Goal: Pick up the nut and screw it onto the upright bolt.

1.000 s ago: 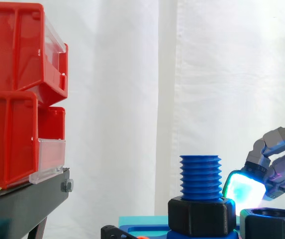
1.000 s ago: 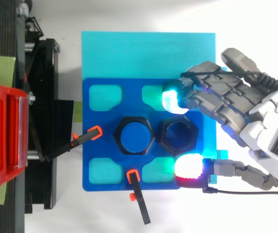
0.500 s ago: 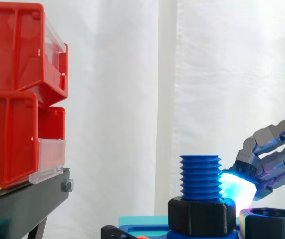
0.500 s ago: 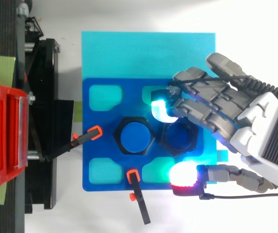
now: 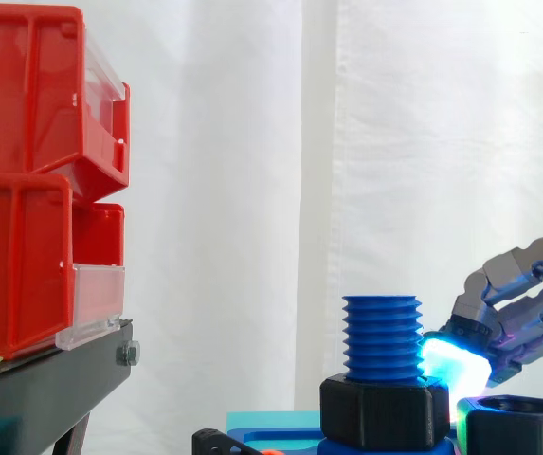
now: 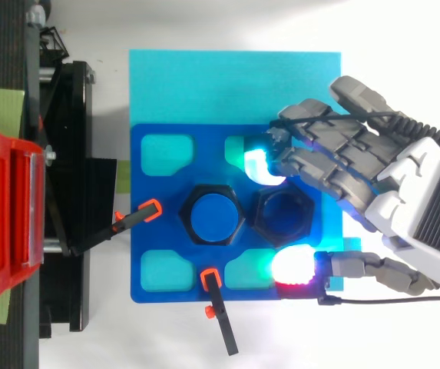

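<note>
1. Nearest the side camera, one black clamp [image 6: 218, 301] with orange tips pins the blue plate [image 6: 150, 231] at its near edge; another pins it at its left edge. They lie on the bolt's side, away from the hand, so I judge them no hindrance.
2. Next comes the thumb pad [image 6: 295, 267], glowing red and white. It hangs at the nut's near side, apart from it and not touching.
3. The nut [image 6: 264, 217], black and six-sided, lies flat on the plate just beside the black collar [image 5: 383, 409] at the foot of the upright blue bolt [image 6: 214, 214], on the arm's side; whether nut and collar touch I cannot tell. The hand [image 6: 404, 207] is spread astride the nut and holds nothing.
4. Beyond the nut, the fingertips [image 6: 259, 163] glow cyan over a cut-out of the plate, near the nut's far edge but apart from it.
5. To do the grasp well, thumb and fingers should probably close evenly on opposite flats, so that the nut neither spins nor slides against the collar. The pads should stay off the bolt side, where room is tight. The lift likely has to clear the top of the thread before any sideways move, with the nut kept level so it does not start crooked.
6. Farthest off lie the cyan mat [image 6: 204, 84] and the white curtain [image 5: 252, 190]; the red bins [image 5: 25, 190] stand well apart at the left.
</note>
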